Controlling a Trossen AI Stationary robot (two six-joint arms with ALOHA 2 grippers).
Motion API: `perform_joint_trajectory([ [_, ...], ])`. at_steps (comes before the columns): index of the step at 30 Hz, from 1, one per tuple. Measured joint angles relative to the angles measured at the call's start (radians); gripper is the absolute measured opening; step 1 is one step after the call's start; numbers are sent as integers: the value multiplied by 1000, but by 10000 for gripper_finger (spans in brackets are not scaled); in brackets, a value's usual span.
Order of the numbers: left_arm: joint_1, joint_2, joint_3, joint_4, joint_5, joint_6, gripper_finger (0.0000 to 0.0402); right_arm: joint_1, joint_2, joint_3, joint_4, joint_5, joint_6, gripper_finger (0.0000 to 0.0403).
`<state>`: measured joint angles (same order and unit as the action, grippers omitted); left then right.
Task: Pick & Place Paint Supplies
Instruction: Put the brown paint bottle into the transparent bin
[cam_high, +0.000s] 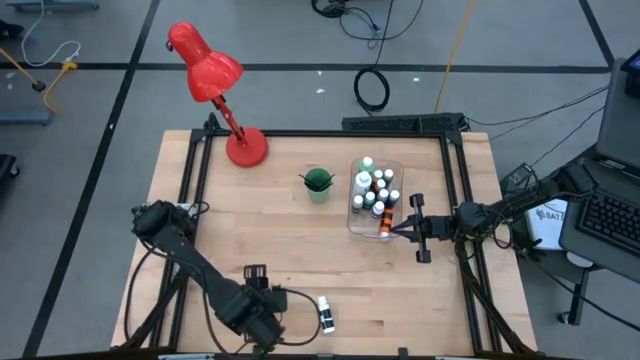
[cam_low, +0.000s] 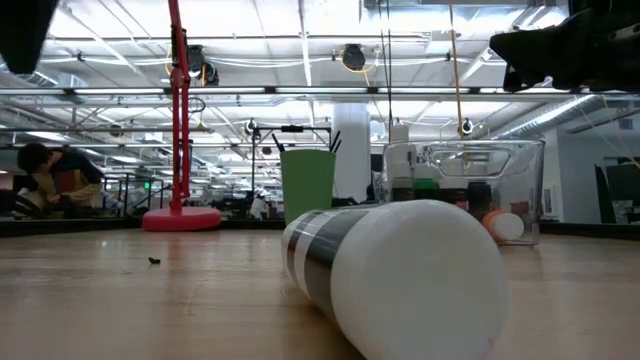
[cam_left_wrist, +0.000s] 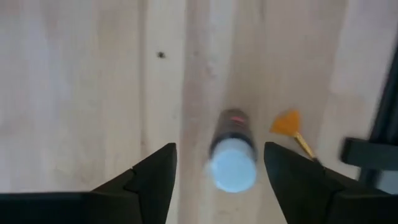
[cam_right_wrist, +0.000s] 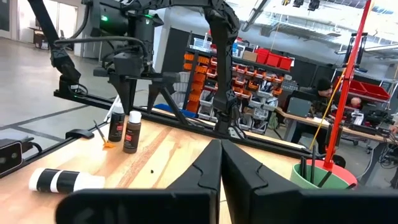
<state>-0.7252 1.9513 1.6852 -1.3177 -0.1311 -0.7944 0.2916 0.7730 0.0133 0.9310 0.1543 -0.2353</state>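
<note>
We found the left gripper (cam_left_wrist: 214, 171) hanging over the near edge of the table (cam_high: 280, 235), its jaws spread wide and holding nothing, straddling a small upright paint bottle (cam_left_wrist: 233, 155) below. A second small bottle seemed to stand beside it, though only the right wrist view showed that. A taller white bottle (cam_high: 325, 314) lay on its side just beside them. We judged the small bottle light, rigid and smooth, likely to tip if nudged; a grip across the body just under the cap looked safest. The right gripper (cam_high: 392, 231) waited shut at the clear bin (cam_high: 352, 224), where other bottles already stood.
</note>
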Motion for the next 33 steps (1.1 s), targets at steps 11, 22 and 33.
perform_joint_trajectory([
  [11, -7, 0, -90, 74, 75, 46, 196, 0, 0, 0, -2, 0, 37, 4],
  [22, 23, 0, -90, 92, 70, 87, 182, 0, 0, 0, -1, 0, 30, 4],
  [33, 25, -2, -90, 96, 82, 53, 136, 0, 0, 0, -1, 0, 10, 4],
])
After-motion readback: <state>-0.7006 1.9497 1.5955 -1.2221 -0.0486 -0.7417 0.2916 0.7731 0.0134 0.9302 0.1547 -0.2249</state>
